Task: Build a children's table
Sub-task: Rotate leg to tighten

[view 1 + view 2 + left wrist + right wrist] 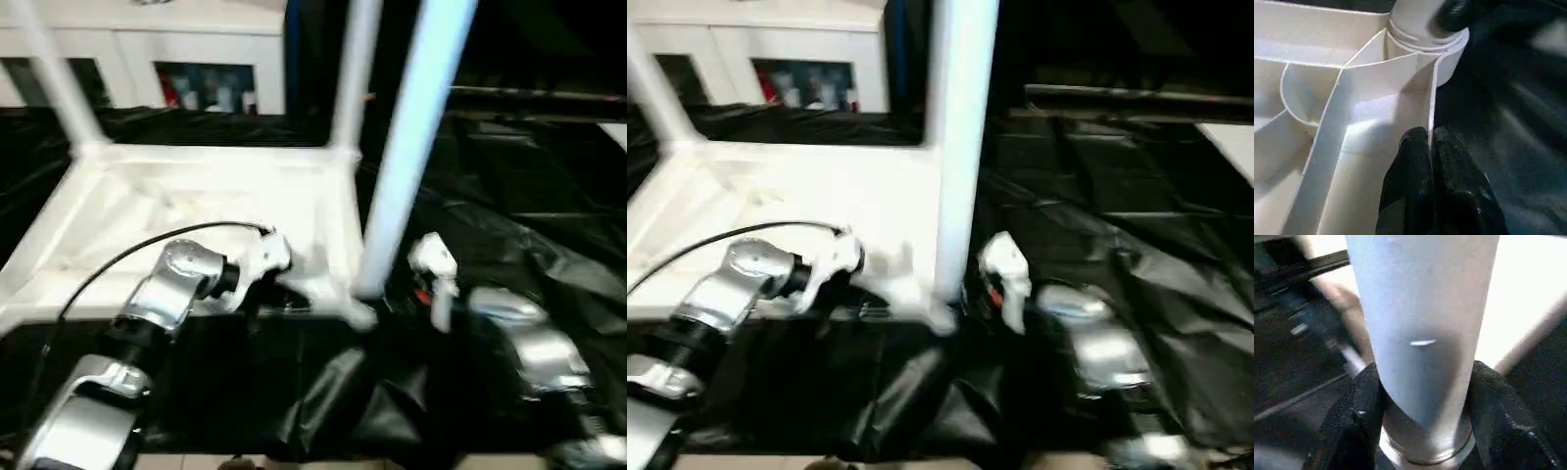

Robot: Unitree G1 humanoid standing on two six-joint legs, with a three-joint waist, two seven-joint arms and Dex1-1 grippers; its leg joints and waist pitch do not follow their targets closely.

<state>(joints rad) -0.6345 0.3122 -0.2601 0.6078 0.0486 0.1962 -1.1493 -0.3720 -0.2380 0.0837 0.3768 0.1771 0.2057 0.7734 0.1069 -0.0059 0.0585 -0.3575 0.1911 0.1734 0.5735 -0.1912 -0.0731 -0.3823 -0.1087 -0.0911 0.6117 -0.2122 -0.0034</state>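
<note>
children's table top point(196, 211) lies upside down on black sheeting point(529, 225), its ribbed underside facing up, and both grippers work at its near right corner. the right gripper point(1422, 426) has its two black fingers point(1352, 426) on either side of the near leg point(411, 137), right at its base where it enters the round corner socket point(1449, 54); the pads sit against the tube's sides, though whether they actually squeeze it cannot be told. the left gripper point(1432, 181) is clenched, its fingers pressed together with the top's thin side wall pinched between their tips, on the near edge just beside that same socket. outward from there, the near leg stands upright out of the corner and rises past the upper edge of the head views. two more legs stand in the far corners, one at the far left point(59, 83) and one at the far right point(353, 73). the silver forearms reach in from the near side, a black cable point(127, 257) looping over the left one. beyond the far edge stands a white cabinet point(196, 59) with glass doors.
</note>
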